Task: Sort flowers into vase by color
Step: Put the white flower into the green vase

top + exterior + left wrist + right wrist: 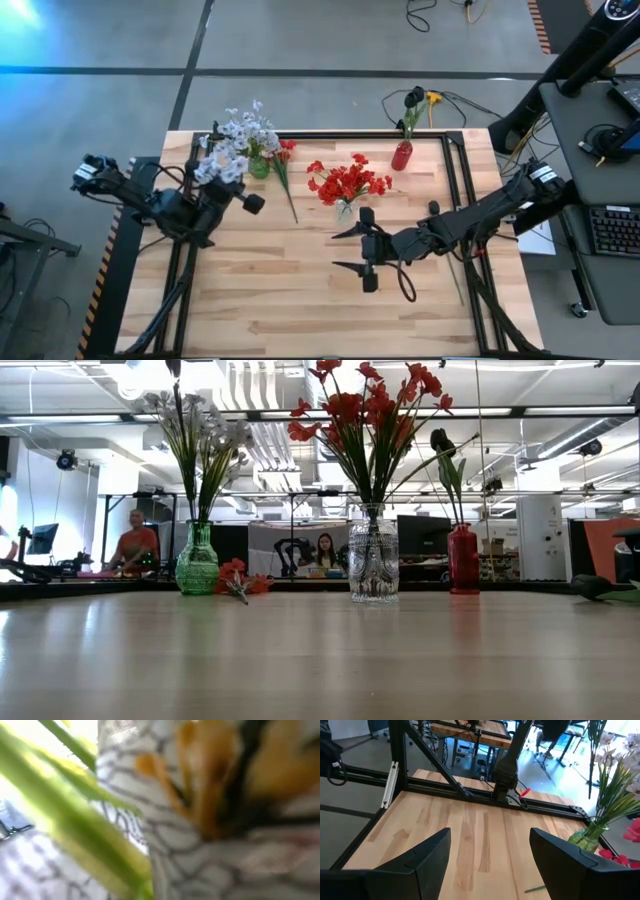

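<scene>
A green vase [258,167] at the far left holds white flowers [245,127]. A further white spray [221,165] stands right at my left gripper [235,190], which is shut; its blossom [210,820] fills the left wrist view. A clear vase [373,565] holds red flowers [347,182]. A small red vase [402,155] holds a dark flower [445,450]. One red flower [287,170] lies flat on the table beside the green vase. My right gripper [348,250] hovers open near the table's middle, with nothing between its fingers [432,857]. My left gripper is shut at the white spray just left of the green vase, but blossoms and leaves [75,820] hide the place of contact, so the part it has cannot be told. The spray's blossoms stand clear of the table, above the gripper.
Black frame rails [455,200] run along the table's left, right and far sides. A cable loop [405,285] hangs from the right arm. Bare wood [300,300] covers the near half of the table. People sit in the room beyond the far edge.
</scene>
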You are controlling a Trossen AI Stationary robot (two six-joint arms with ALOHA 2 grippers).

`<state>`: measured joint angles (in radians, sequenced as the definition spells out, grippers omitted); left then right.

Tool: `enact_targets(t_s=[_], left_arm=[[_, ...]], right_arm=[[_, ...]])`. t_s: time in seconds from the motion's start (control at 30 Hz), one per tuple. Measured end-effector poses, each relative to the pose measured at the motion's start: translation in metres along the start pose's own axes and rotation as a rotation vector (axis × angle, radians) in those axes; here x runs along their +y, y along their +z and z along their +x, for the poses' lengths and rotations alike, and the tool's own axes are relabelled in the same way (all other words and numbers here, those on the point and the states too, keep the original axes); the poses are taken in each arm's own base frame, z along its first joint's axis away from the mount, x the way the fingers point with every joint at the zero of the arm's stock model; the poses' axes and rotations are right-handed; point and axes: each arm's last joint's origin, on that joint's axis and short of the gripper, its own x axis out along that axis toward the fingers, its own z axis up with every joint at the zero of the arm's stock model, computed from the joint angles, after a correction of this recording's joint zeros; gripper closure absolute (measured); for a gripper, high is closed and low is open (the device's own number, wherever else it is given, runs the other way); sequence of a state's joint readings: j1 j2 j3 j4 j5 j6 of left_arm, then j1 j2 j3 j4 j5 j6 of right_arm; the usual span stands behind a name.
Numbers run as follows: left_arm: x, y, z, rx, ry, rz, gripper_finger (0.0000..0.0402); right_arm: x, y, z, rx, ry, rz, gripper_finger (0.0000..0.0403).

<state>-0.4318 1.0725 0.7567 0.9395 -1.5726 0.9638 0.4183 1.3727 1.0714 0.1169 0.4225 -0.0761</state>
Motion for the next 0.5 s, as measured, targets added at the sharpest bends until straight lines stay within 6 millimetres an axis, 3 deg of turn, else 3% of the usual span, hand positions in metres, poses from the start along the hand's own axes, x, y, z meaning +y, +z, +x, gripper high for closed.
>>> enact_targets(t_s=[0.3, 0.5], left_arm=[[0.001, 0.0, 0.008, -0.011, 0.02, 0.048, 0.0394], [-0.011, -0.001, 0.006, -0.164, -0.124, 0.022, 0.04]], right_arm=[[0.0, 0.0, 0.0, 0.001, -0.015, -0.006, 0.0133], [-0.003, 0.0, 0.001, 0.003, -0.032, -0.014, 0.0131]])
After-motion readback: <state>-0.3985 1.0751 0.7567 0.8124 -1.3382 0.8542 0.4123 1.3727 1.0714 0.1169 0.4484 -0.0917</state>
